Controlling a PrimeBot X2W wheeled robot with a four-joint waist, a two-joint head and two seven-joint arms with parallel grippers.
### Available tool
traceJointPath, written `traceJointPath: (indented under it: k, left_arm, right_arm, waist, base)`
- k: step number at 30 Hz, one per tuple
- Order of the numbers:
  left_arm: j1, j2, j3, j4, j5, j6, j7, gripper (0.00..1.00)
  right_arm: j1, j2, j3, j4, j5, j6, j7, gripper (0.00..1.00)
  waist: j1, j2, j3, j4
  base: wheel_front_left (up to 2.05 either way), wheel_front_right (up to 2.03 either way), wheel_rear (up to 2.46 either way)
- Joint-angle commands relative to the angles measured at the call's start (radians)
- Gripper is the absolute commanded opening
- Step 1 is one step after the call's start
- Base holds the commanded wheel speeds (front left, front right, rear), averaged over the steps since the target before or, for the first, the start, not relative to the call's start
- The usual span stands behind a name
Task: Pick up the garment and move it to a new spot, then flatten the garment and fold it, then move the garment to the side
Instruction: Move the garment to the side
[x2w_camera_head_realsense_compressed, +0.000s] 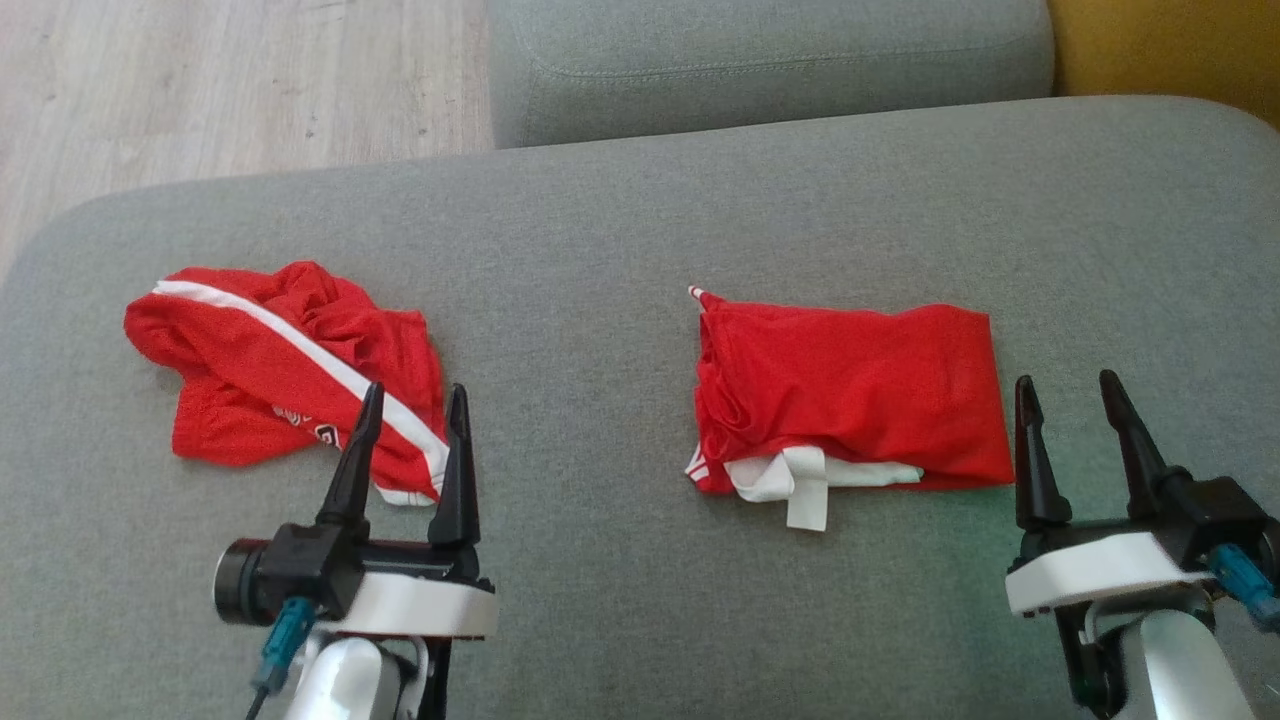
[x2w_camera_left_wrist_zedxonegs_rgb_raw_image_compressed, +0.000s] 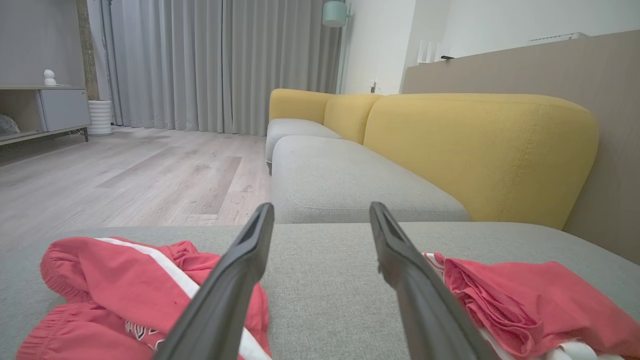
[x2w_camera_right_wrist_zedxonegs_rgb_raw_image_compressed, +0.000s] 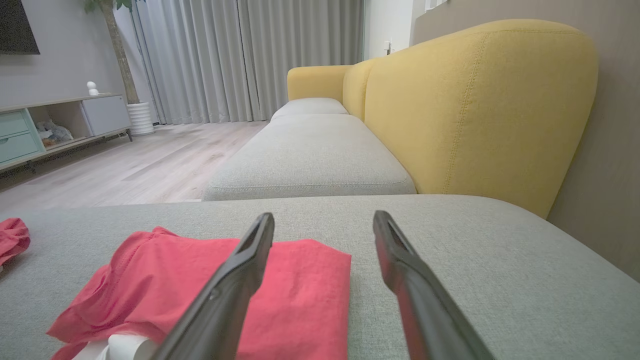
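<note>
Left claw (x2w_camera_head_realsense_compressed: 413, 400) and right claw (x2w_camera_head_realsense_compressed: 1068, 390) both gape wide, fingers pointing forward.

Two garments lie well apart on the seat cushion (x2w_camera_head_realsense_compressed: 600, 250): the crumpled garment (x2w_camera_head_realsense_compressed: 270, 360) toward its left end, the folded garment (x2w_camera_head_realsense_compressed: 860, 390) right of the middle. The left end effector (x2w_camera_head_realsense_compressed: 415, 392) stands at the crumpled garment's near right corner, its fingers crossing that corner in the head view; whether they touch the cloth cannot be told. The right end effector (x2w_camera_head_realsense_compressed: 1066, 380) stands just beside the folded garment's near right corner, apart from it. Behind the seat cushion lies a second cushion (x2w_camera_head_realsense_compressed: 760, 60), with the backrest (x2w_camera_head_realsense_compressed: 1160, 45) to its right. The floor (x2w_camera_head_realsense_compressed: 220, 90) lies to the left and behind, with curtains (x2w_camera_left_wrist_zedxonegs_rgb_raw_image_compressed: 200, 65) at its far end.
</note>
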Motion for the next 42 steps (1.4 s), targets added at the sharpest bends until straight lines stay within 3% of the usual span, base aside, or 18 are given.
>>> traceJointPath:
  k: [1, 13, 24, 31, 38, 39, 40, 41, 42]
  left_arm:
    - [-0.027, 0.001, 0.03, -0.031, -0.009, 0.006, -0.008, 1.0]
    - [-0.051, 0.001, 0.007, -0.034, 0.003, -0.004, -0.008, 1.0]
    - [-0.093, 0.001, -0.003, -0.028, 0.017, -0.01, -0.008, 1.0]
    - [-0.116, 0.001, -0.011, -0.026, 0.02, -0.01, -0.008, 1.0]
    - [-0.123, 0.001, -0.009, -0.021, 0.023, -0.006, -0.008, 1.0]
    - [-0.123, 0.001, -0.008, -0.021, 0.022, -0.005, -0.008, 1.0]
    - [-0.122, 0.001, -0.008, -0.02, 0.022, -0.005, -0.008, 1.0]
    - [-0.121, 0.001, -0.008, -0.02, 0.022, -0.004, -0.008, 1.0]
    - [-0.118, 0.001, -0.006, -0.019, 0.02, -0.003, -0.008, 1.0]
  right_arm:
    - [-0.02, -0.004, 0.027, -0.036, 0.002, -0.001, -0.012, 1.0]
    - [-0.073, -0.003, -0.008, 0.027, 0.01, -0.001, 0.031, 1.0]
    - [-0.195, -0.003, -0.094, 0.247, 0.033, -0.001, 0.091, 1.0]
    - [-0.268, -0.003, -0.066, 0.389, 0.052, -0.001, 0.116, 1.0]
    - [-0.306, -0.003, -0.036, 0.489, 0.0, -0.001, 0.126, 1.0]
    - [-0.312, -0.003, -0.033, 0.502, -0.004, -0.001, 0.129, 0.69]
    - [-0.317, -0.003, -0.028, 0.513, -0.009, -0.001, 0.13, 0.18]
    - [-0.322, -0.003, -0.026, 0.52, -0.017, -0.001, 0.129, 0.0]
    - [-0.33, -0.007, -0.028, 0.527, -0.034, -0.001, 0.125, 0.0]
  waist:
    - [0.0001, 0.0, -0.001, 0.001]
    - [0.0001, 0.0, 0.04, 0.032]
    - [0.0001, 0.0, 0.117, 0.065]
    - [0.0001, 0.0, 0.151, 0.073]
    - [0.0001, 0.0, 0.145, 0.067]
    - [0.0001, 0.0, 0.141, 0.065]
    - [0.0001, 0.0, 0.135, 0.063]
    - [0.0001, 0.0, 0.129, 0.061]
    - [0.0001, 0.0, 0.117, 0.056]
  base:
    - [0.0, 0.0, 0.0]
    - [0.0, 0.0, 0.0]
    - [0.0, 0.0, 0.0]
    - [0.0, 0.0, 0.0]
    - [0.0, 0.0, 0.0]
    - [0.0, 0.0, 0.0]
    - [0.0, 0.0, 0.0]
    - [0.0, 0.0, 0.0]
    - [0.0, 0.0, 0.0]
